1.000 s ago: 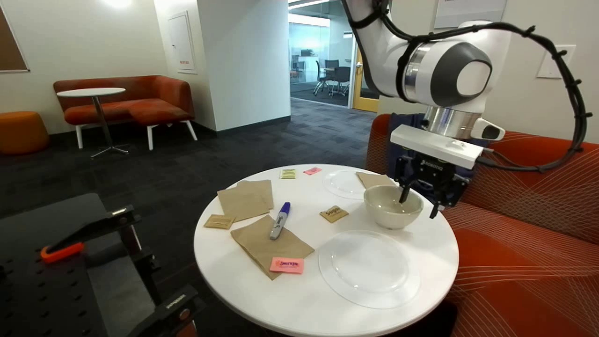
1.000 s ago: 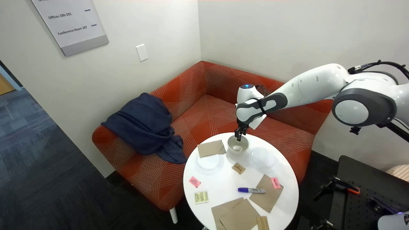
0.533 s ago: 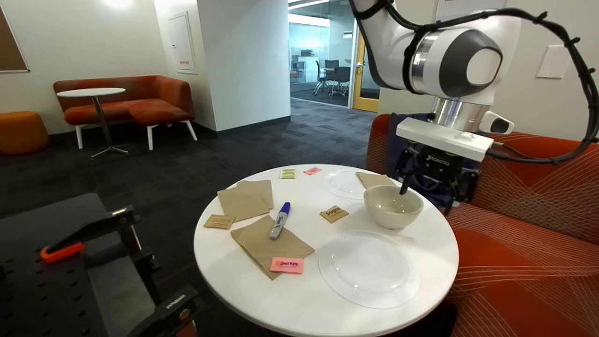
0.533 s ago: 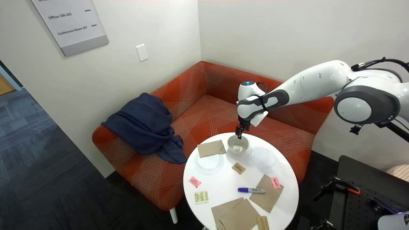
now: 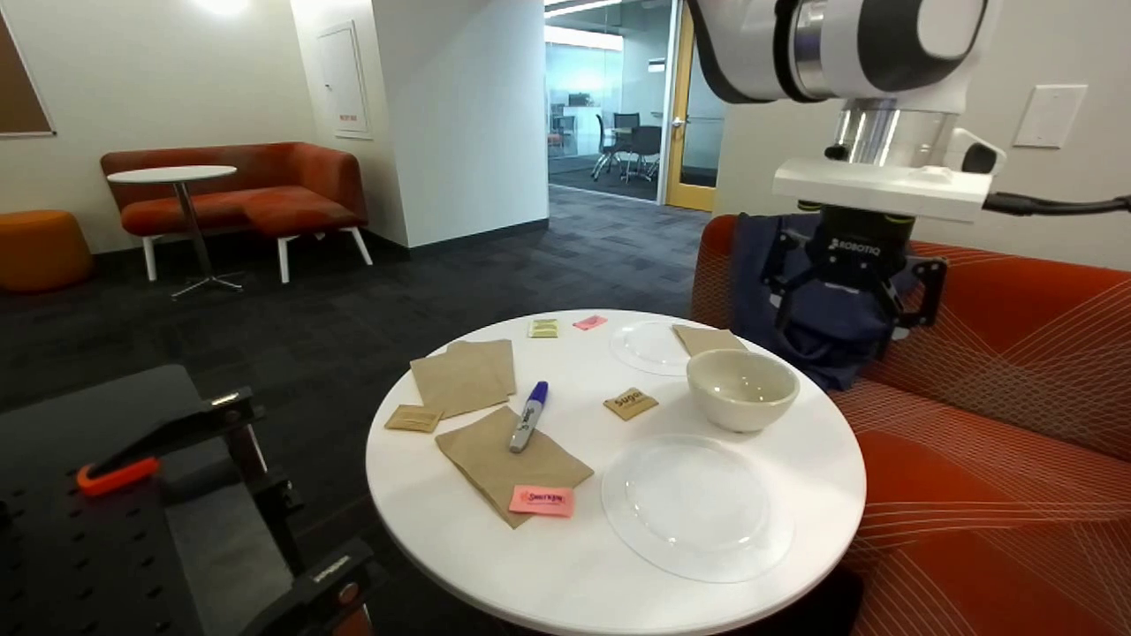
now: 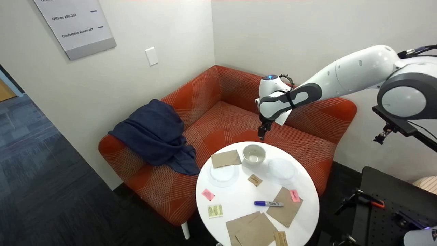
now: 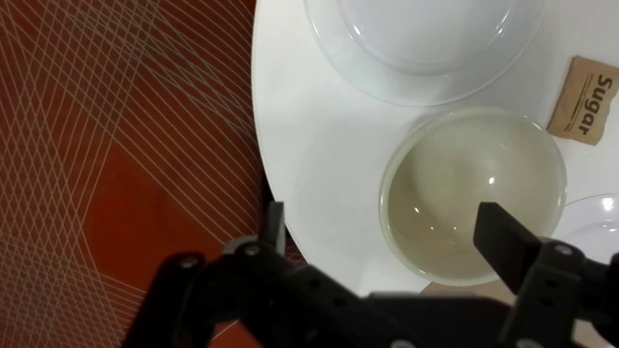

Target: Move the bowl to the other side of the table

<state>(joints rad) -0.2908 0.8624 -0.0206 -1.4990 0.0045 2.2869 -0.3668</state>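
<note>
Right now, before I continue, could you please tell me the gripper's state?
Gripper: open, holding nothing; the bowl stands on the table.

Bowl: smooth, glossy. Surface under bowl: smooth. Plate beside bowl: glossy, plastic-looking. Napkin near bowl: matt paper.

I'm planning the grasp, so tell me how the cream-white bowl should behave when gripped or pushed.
The bowl is probably stiff and perhaps breakable, given its glossy, ceramic-looking wall. Its smooth outside may slip in a light pinch. Its base looks narrower than its rim, so a high push could tip it.
</note>
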